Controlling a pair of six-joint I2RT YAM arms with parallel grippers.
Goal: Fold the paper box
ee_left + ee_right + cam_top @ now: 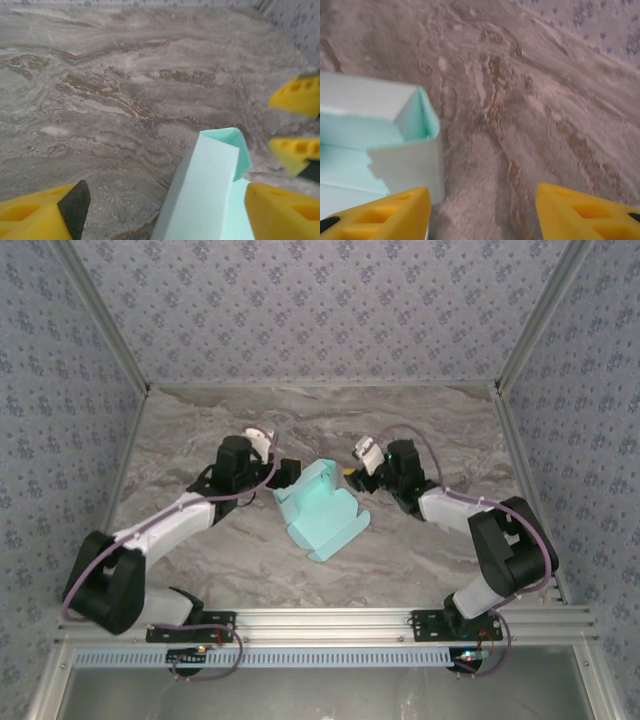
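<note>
The half-folded box (322, 510) is lying mid-tabletop (420, 560). The left end effector (165, 197) is straddling its raised wall, fingers apart and not gripping. The right end effector (482, 200) is gaping open beside its corner.

mint paper box (322, 508), part-folded, walls up, mid-table
</note>
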